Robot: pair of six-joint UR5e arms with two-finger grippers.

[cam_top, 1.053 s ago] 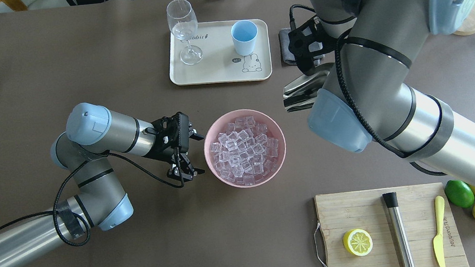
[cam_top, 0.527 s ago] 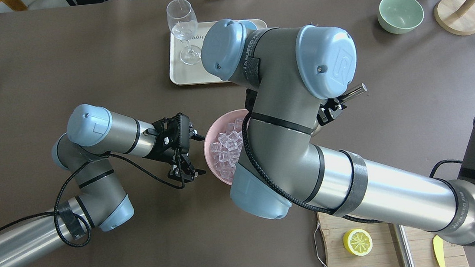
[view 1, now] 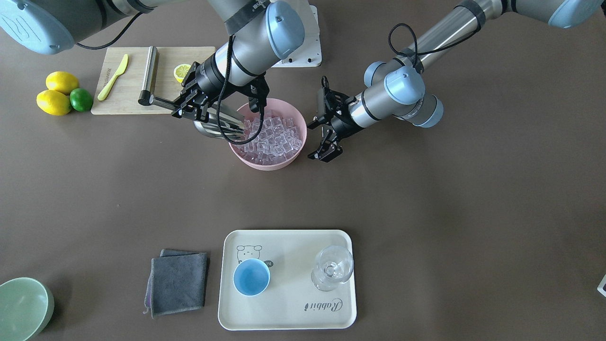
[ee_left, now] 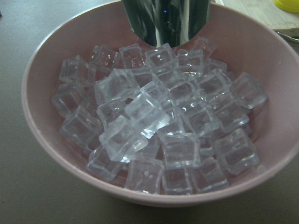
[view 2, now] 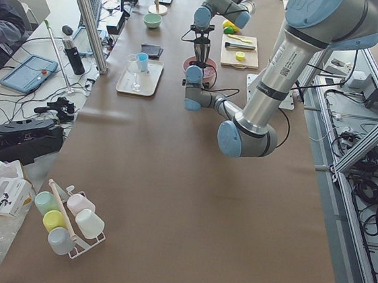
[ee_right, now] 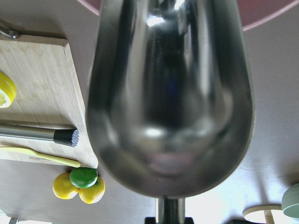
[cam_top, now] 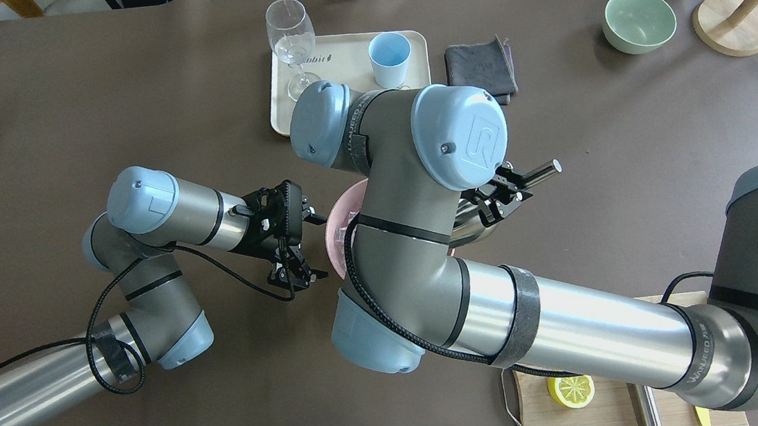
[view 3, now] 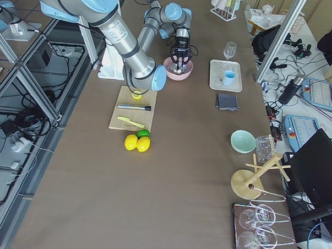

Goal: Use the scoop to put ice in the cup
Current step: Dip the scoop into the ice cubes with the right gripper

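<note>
My right gripper point(view 1: 189, 106) is shut on the thin handle of the steel scoop point(view 1: 215, 128). It holds the scoop tilted, tip down at the rim of the pink bowl point(view 1: 265, 166). The scoop's trough point(ee_right: 170, 107) looks empty. Its tip point(ee_left: 166, 21) touches the ice point(ee_left: 159, 121) piled in the bowl. My left gripper point(view 1: 325, 152) is open and empty beside the bowl's other side. The light-blue cup point(view 1: 251, 277) stands empty on the cream tray point(view 1: 284, 312). In the overhead view my right arm hides most of the bowl point(cam_top: 336, 234).
A stemmed glass point(view 1: 333, 267) stands on the tray beside the cup. A grey cloth point(view 1: 177, 282) lies next to the tray. A cutting board point(view 1: 128, 94) holds a steel cylinder, a plastic knife and a lemon half. A green bowl point(cam_top: 639, 21) stands far right.
My right arm has swung from beside the tray over to the pink bowl and lowered the scoop to its rim. The left arm has not moved.
</note>
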